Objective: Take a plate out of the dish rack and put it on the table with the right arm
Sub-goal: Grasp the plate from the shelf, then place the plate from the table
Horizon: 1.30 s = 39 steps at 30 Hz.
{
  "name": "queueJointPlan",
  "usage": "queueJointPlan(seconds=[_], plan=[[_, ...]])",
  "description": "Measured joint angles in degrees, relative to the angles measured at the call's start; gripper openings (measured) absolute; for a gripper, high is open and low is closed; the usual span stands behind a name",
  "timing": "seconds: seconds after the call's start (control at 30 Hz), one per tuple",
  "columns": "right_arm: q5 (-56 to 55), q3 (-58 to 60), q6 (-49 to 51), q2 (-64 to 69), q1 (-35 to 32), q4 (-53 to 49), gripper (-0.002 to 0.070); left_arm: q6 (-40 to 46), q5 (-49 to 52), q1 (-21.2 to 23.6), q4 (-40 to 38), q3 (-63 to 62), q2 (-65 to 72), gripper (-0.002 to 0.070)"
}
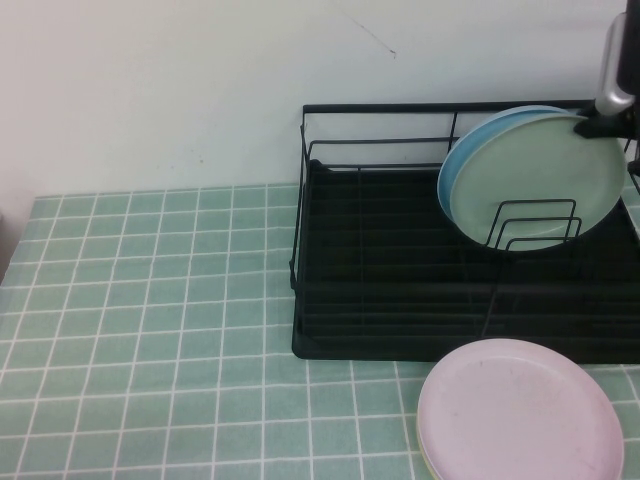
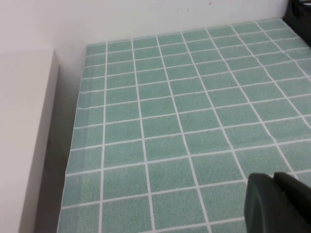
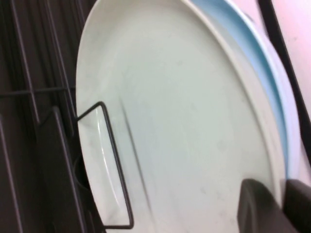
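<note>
- The plate [image 1: 540, 175] stands on edge in the dish rack [image 1: 400, 300] at the upper right of the high view, leaning on a light blue plate [image 1: 455, 165] behind it, wire dividers [image 1: 535, 225] in front.
- The right pincer [image 1: 598, 124] sits at the plate's top rim by the frame's right edge; whether it is clamped, I cannot tell.
- The left pincer [image 2: 279, 204] hovers over the bare counter [image 2: 184, 121]; its state is unclear.
- A pink plate [image 1: 520, 410] lies on the counter, lower right, in front of the rack.
</note>
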Motion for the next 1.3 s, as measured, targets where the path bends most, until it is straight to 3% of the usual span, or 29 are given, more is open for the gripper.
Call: queueJointPlan(seconds=[0.2,0.5,0.53,0.67,1.03,1.3], plan=[[0.28,0.00,2.47,-0.58,0.00,0.11,0.0084,0.00,0.00,0.00,0.00,0.00,0.00,-0.0004],[1.97,0.00,9.91,-11.45,0.00,-4.06,0.0083,0.00,0.00,0.00,0.00,0.00,0.00,-0.0004],[3.14,0.00,11.78,-12.90,0.00,-5.23,0.0057,0.00,0.00,0.00,0.00,0.00,0.00,-0.0004],[8.18,0.00,20.77,-18.64,0.00,-10.47,0.0015,0.00,0.00,0.00,0.00,0.00,0.00,-0.0004],[17.89,1.20,52.35,-34.66,0.00,-17.89,0.0010,0.00,0.00,0.00,0.00,0.00,0.00,-0.0004],[16.51,24.11,73.40,-49.85,0.00,-24.06,0.0010,0.00,0.00,0.00,0.00,0.00,0.00,-0.0004]])
